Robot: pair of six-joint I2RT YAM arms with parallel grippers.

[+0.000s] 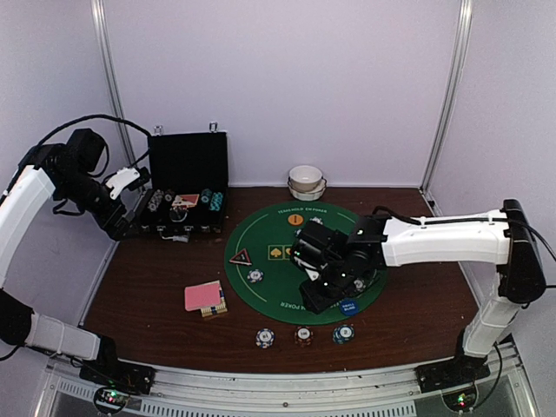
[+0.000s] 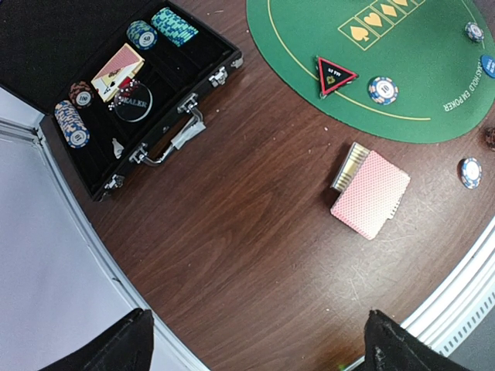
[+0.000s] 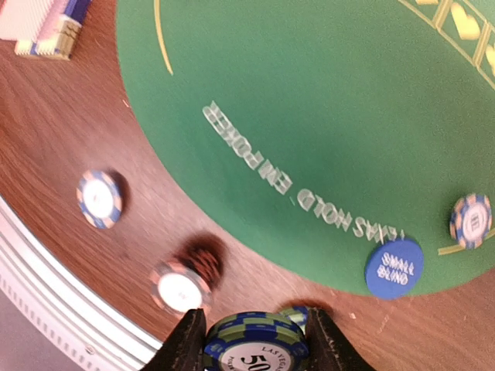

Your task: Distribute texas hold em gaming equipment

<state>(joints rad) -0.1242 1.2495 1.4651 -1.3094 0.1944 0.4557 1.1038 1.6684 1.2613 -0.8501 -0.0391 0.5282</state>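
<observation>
Right claw: partly closed on a striped chip, held by the green mat's near edge.
Left claw: spread wide, nothing held.
Cards: stacked on the tabletop.

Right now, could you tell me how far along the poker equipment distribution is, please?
Roughly midway. Already out: the orange button, red triangle, blue button and chips on the green mat; three chips near the table edge; the card deck. In hand: the right fingers grip a blue-green chip. Remaining: chip stacks and cards in the black case; the left fingers hang open.
</observation>
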